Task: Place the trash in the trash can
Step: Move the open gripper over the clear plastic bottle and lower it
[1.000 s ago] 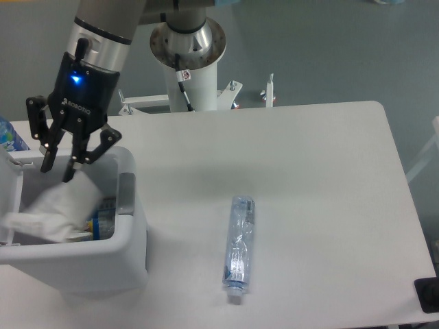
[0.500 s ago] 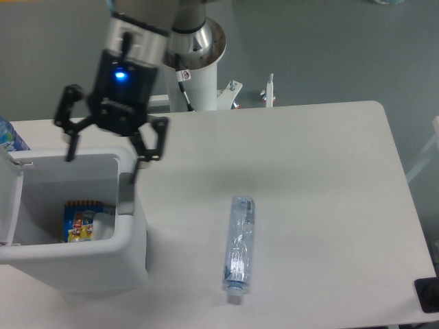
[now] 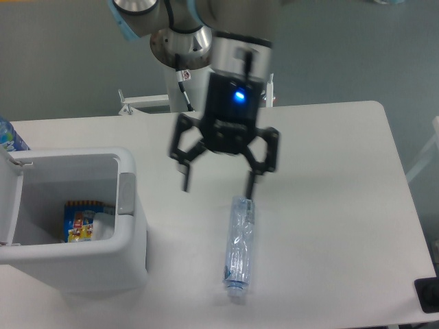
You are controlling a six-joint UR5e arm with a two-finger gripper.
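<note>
A slim clear bluish plastic bottle (image 3: 239, 247) lies on the white table, cap toward the front edge. My gripper (image 3: 218, 192) hangs open high above and behind the bottle's far end, with nothing between the fingers. The white trash can (image 3: 127, 253) stands at the front left with its lid (image 3: 9, 199) swung open. Inside it a bit of white (image 3: 104, 225), apparently the crumpled wrapper, shows beside a blue-and-yellow snack packet (image 3: 81, 221).
A bottle with a blue label (image 3: 8, 137) stands at the far left edge behind the bin. The robot's base column (image 3: 188, 51) rises behind the table. A black object (image 3: 426, 295) sits at the front right corner.
The gripper let the wrapper drop into the trash can, then swung right from above the bin to over the table behind the bottle, staying open. The bottle has not moved.
</note>
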